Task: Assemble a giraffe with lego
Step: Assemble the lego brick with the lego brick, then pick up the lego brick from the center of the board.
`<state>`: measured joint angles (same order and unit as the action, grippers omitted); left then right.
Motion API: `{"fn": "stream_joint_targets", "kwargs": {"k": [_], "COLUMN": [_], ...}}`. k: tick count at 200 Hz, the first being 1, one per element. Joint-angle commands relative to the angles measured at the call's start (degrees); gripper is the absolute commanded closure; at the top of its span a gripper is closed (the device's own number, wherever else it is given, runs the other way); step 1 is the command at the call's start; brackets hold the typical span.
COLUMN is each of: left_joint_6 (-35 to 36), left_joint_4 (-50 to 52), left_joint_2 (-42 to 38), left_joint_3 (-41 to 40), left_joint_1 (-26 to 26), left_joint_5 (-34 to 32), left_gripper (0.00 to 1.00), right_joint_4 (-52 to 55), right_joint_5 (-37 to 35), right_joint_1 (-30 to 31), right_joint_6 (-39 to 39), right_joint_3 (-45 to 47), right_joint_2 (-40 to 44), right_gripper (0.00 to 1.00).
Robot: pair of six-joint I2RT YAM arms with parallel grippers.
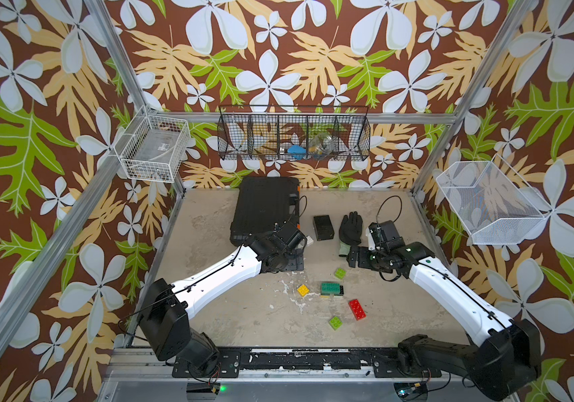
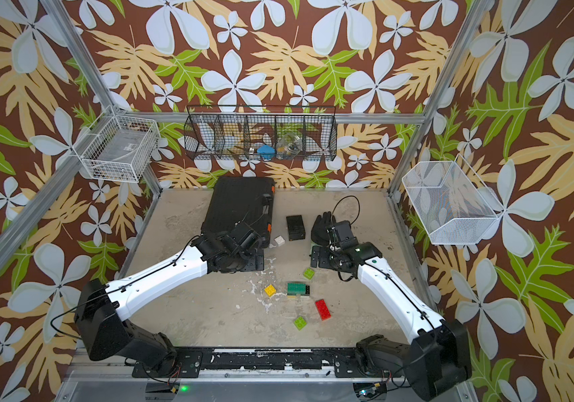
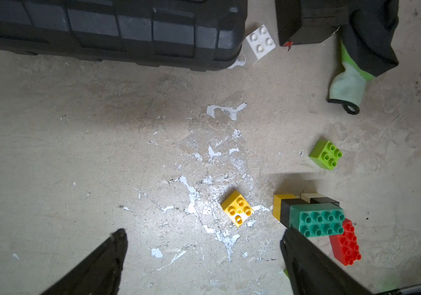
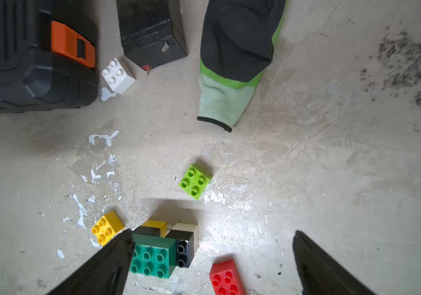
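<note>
The left gripper (image 3: 204, 236) has its black jaws spread wide over the bare table (image 1: 243, 313), with nothing between them. Close ahead of its fingertips lies a loose yellow square studded brick (image 3: 237, 208), studs up. A little farther off to one side stands the part-built giraffe (image 3: 316, 222): a long dark green brick pressed onto two short legs, one yellow and black, the other white and black. In the left wrist view one finger overlaps its edge, but both top views show this gripper apart from it. A long red brick (image 3: 346, 245) lies just beside the giraffe, and a lime green square brick (image 3: 325, 154) lies near it. Across the bare stretch ahead of this gripper, a white square brick (image 3: 260, 43) sits between a big black plastic tool case (image 3: 107, 33) and a small plain black box (image 3: 301, 23).

The right gripper (image 4: 213, 235) is also spread wide and carries nothing. The giraffe and the red brick lie closest to it. The lime green brick is farther out. Beyond that, a black-and-green work glove (image 4: 237, 46) lies beside the black box. A second lime green square brick (image 1: 335, 322) lies past the red brick, away from both grippers.
</note>
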<state>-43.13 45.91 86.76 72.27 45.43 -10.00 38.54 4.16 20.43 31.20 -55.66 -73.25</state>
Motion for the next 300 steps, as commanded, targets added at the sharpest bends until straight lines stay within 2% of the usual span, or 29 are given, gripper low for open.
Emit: {"fn": "stream_joint_targets", "kwargs": {"k": [1, 78, 103, 152, 201, 247, 300], "left_joint_6": [2.31, 6.22, 7.39, 8.87, 8.81, 8.00, 7.39], "left_joint_4": [-2.39, -6.50, -7.14, -7.51, -7.90, -7.95, -7.74], "left_joint_2": [-0.58, -0.59, -0.28, 0.00, -0.42, -1.24, -1.77], "left_joint_3": [-1.20, -5.44, -5.56, -5.54, -6.55, -7.55, -8.01], "left_joint_1": [-0.35, -1.39, -1.87, -2.80, -2.82, -2.82, -2.82], "left_joint_5": [1.47, 3.37, 3.52, 3.71, 3.86, 3.49, 3.31], "left_gripper": [0.03, 0.03, 0.04, 0.04, 0.05, 0.05, 0.06], "right_joint_4": [-4.61, -10.76, -10.20, -11.82, -12.75, -12.75, -11.12], "right_joint_5": [2.16, 3.65, 2.92, 2.87, 2.14, 1.29, -1.28], "right_joint_1": [0.84, 3.88, 5.18, 5.55, 5.51, 5.56, 5.58], "right_joint_6": [3.53, 7.61, 7.71, 8.71, 8.51, 7.71, 4.84], "right_joint_3": [0.80, -2.18, -3.15, 0.44, 0.15, 0.74, 0.79], "right_joint_2": [-3.37, -19.24, -21.29, -21.91, -23.55, -24.11, -21.35], "right_gripper": [0.01, 0.08, 0.13, 0.20, 0.39, 0.62, 0.74]}}
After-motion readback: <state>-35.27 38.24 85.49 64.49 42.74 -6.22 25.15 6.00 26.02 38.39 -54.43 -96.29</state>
